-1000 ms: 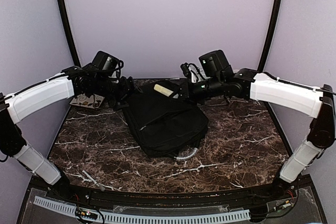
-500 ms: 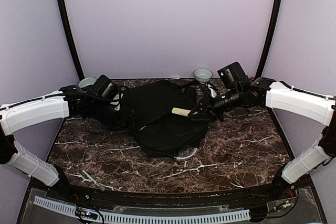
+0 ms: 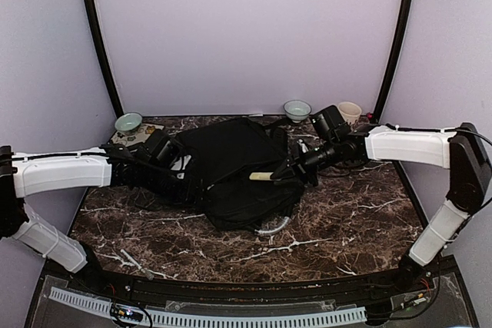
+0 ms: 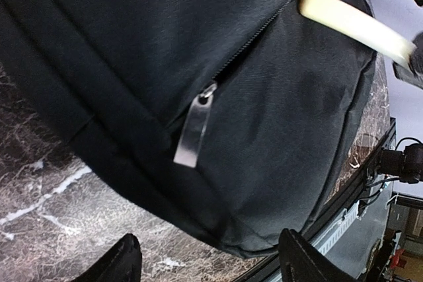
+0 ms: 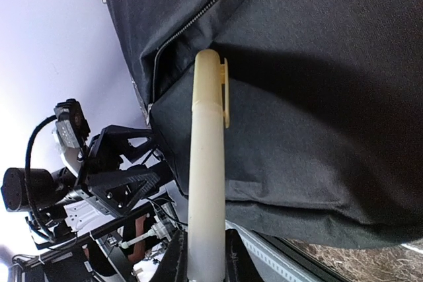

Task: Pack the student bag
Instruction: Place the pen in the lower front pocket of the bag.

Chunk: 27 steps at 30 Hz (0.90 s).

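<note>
Flat at mid-bench, nearer the far edge than the near one: the student bag (image 3: 231,151), black soft fabric, with its grey handle (image 3: 273,228) curling out on the side toward the near edge. Pinched in the right gripper (image 5: 205,262): a cream marker (image 5: 206,163), held low over the bag's right half, capped end close by the open stretch of the zip (image 5: 198,21). Cannot tell whether the cap touches the fabric or sits inside the slit. Stretched in low from the left edge, just beside the bag's left side: the left gripper (image 4: 210,255), fingers spread wide, dark marbled bench (image 3: 346,220) beneath them. On the fabric ahead of it, a grey metal zip pull (image 4: 195,127) hanging down. Along the far edge, a pale green bowl (image 3: 128,122) toward the left corner, a second bowl (image 3: 297,109) near the middle, and a cream cup (image 3: 349,111) toward the right corner.
</note>
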{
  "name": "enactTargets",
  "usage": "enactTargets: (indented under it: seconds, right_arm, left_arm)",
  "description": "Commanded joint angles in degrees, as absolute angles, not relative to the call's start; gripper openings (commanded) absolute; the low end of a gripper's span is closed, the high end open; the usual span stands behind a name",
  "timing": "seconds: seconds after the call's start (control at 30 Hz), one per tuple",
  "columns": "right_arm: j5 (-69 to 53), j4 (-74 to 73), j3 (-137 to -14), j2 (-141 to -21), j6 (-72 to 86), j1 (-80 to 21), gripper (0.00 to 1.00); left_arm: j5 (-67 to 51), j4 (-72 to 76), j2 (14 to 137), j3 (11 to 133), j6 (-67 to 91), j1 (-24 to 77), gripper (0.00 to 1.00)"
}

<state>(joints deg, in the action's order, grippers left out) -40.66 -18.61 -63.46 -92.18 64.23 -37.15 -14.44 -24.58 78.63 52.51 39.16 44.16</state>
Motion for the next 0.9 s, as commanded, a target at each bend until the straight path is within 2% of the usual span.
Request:
enactTargets:
  seconds: [0.0,0.23,0.47,0.6,0.73,0.87]
  right_arm:
    - [-41.2,-12.9,-67.8,-96.3,66.7,-35.9,0.00]
    - [-36.4,-5.1,-66.5,-97.6,68.9,-34.8,0.00]
    - [-24.1,1.9,-58.7,-92.7,68.3,-35.2,0.00]
    - [-17.7,13.3,-53.2,-91.9,67.9,-36.9,0.00]
    - [-16.4,22.7,-52.0,-96.8,66.3,-39.3,0.00]
    - [-17.8,25.2,-57.0,-103.1,63.6,-41.0,0.00]
  left_arm:
    - [-17.5,-19.4,79.4,50.7,38.2,44.4,0.73]
    - [-18.2,-20.0,81.9,50.8,38.0,44.4,0.71]
    - [-15.7,-20.9,80.3,51.1,38.3,44.4,0.69]
    - [-14.6,-19.9,79.6,50.7,38.3,44.4,0.69]
    - [-14.2,-20.1,80.3,51.3,38.5,44.4,0.68]
    - [-13.7,-21.2,80.0,52.0,38.3,44.4,0.67]
